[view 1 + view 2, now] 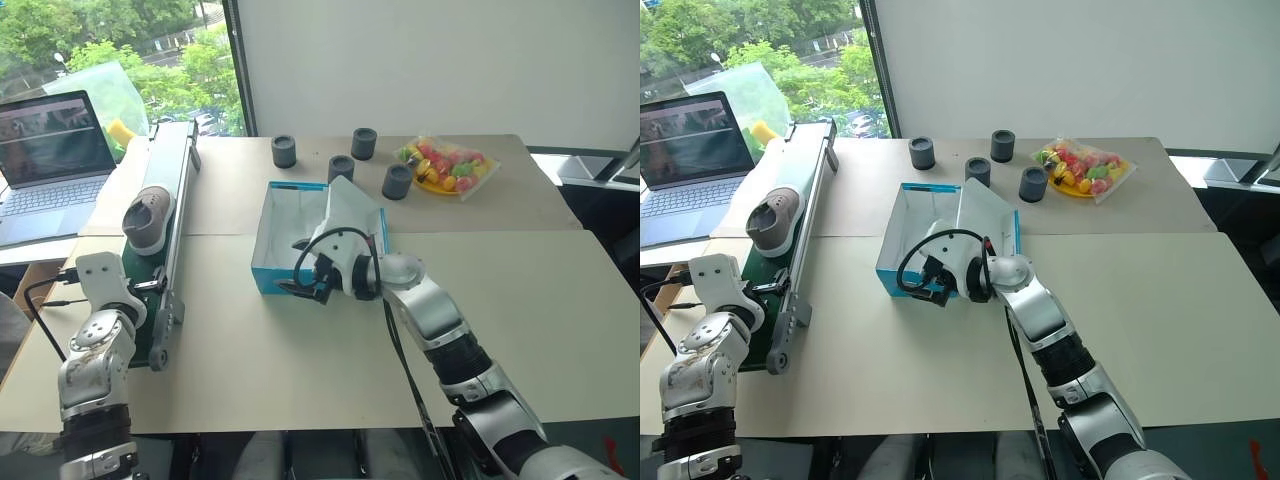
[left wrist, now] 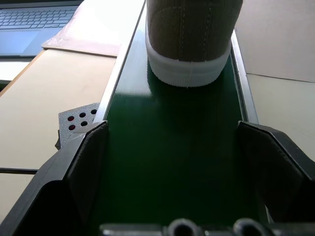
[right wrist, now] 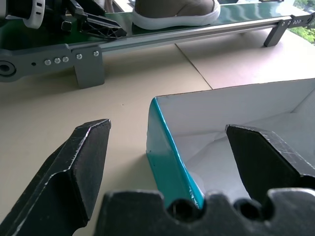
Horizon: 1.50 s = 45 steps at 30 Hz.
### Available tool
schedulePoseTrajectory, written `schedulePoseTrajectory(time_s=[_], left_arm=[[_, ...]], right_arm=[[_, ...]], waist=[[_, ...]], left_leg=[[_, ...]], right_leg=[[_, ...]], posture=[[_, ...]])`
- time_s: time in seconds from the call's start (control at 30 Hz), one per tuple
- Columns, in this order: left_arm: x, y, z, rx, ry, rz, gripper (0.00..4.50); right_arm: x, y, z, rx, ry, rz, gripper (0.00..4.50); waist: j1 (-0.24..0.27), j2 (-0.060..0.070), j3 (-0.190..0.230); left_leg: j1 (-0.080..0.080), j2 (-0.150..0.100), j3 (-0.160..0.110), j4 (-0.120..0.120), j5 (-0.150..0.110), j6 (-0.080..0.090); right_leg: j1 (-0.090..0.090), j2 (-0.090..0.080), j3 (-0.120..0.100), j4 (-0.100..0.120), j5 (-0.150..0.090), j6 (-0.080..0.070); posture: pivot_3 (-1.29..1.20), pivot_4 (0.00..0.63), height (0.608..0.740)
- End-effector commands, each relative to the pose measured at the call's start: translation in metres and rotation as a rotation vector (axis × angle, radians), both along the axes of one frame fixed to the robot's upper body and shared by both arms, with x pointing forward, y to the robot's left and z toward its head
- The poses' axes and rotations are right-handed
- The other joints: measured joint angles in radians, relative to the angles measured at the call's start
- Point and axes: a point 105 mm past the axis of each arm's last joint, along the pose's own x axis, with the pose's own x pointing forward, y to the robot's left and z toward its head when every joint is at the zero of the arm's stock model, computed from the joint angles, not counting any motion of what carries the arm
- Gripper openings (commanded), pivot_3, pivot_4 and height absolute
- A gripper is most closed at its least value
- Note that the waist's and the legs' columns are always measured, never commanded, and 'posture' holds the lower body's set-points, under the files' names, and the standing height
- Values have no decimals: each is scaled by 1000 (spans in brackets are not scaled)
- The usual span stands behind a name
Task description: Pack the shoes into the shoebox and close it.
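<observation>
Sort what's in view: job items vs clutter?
Job: grey canvas sneaker with white sole on the long green conveyor; open turquoise cardboard shoebox.
Clutter: four dark grey cylinders; bag of colourful toys; open laptop.

The shoebox is bright blue outside and white inside. The shoe is grey-brown with a white sole, and it sits on a dark green conveyor with grey rails. The surface is pale tan. Four cups are dark grey. The bag of toys shows red, yellow and green. The gripper fingers are black.
</observation>
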Motion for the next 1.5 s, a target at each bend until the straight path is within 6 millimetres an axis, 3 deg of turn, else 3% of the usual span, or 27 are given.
schedulePoseTrajectory(time_s=[0.03,0.2,0.3,0.4,0.57,0.7,0.8,0.87,0.93,1.0,1.13,1.23,1.5], left_arm=[[1,0,4,13,-20,-2,4500],[3,-2,2,1,-13,-5,4500],[5,-5,7,-14,-45,-15,3786],[7,-8,10,-18,-51,-22,2720],[10,-8,17,-17,-61,-2,2595],[13,-16,54,68,-206,12,2595],[10,-39,104,206,-426,20,2595],[6,-59,113,247,-498,-14,2595],[7,-78,104,238,-497,-73,2595],[7,-93,97,235,-487,-142,2595],[3,-150,82,139,-465,-399,2595],[1,-178,77,51,-458,-492,2595],[6,-209,83,-142,-452,-575,2595]], right_arm=[[-3,0,19,59,-39,5,4416],[-3,-1,22,65,-46,-3,4416],[-2,-2,23,68,-48,-6,4500],[-1,-2,25,73,-50,-9,4500],[0,-2,26,76,-50,-12,4500],[2,0,26,100,-13,-21,4500],[11,5,33,251,188,-66,4500],[31,6,43,452,416,-179,4500],[44,9,34,574,711,-262,4500],[43,13,29,604,864,-255,4500],[36,21,34,603,961,-181,4500],[35,24,43,666,1037,-140,4500],[32,31,56,765,1137,-73,4500]], waist=[[0,0,0],[1,0,0],[1,0,0],[2,0,0],[8,0,0],[15,0,0],[19,-2,1],[18,-2,0],[17,-2,0],[26,-2,-1],[21,-2,0],[20,-2,0],[10,-2,0]], left_leg=[[0,0,0,0,0,0],[0,0,0,0,0,0],[1,0,0,0,0,0],[1,0,0,0,0,0],[1,0,0,0,0,0],[0,0,0,0,0,0],[-1,0,0,0,0,0],[-1,1,0,0,0,0],[-1,3,1,0,0,-1],[1,4,1,-1,0,-1],[-5,2,3,-1,0,0],[-6,3,5,0,0,0],[-2,10,12,1,0,0]], right_leg=[[0,0,0,0,0,0],[0,0,0,0,0,0],[0,0,0,0,0,0],[0,0,0,0,0,0],[1,0,0,1,0,0],[0,0,0,0,0,0],[-1,0,0,0,0,0],[-1,0,0,0,1,-1],[-1,0,1,0,2,-2],[1,0,1,-1,2,-2],[-4,1,1,0,2,-2],[-4,2,1,0,2,-2],[0,9,2,-1,3,-4]], posture=[[0,150,736],[0,150,736],[0,150,736],[0,150,736],[0,150,736],[0,150,736],[0,150,736],[0,150,736],[0,150,736],[0,150,736],[0,150,736],[0,150,736],[0,150,736]])
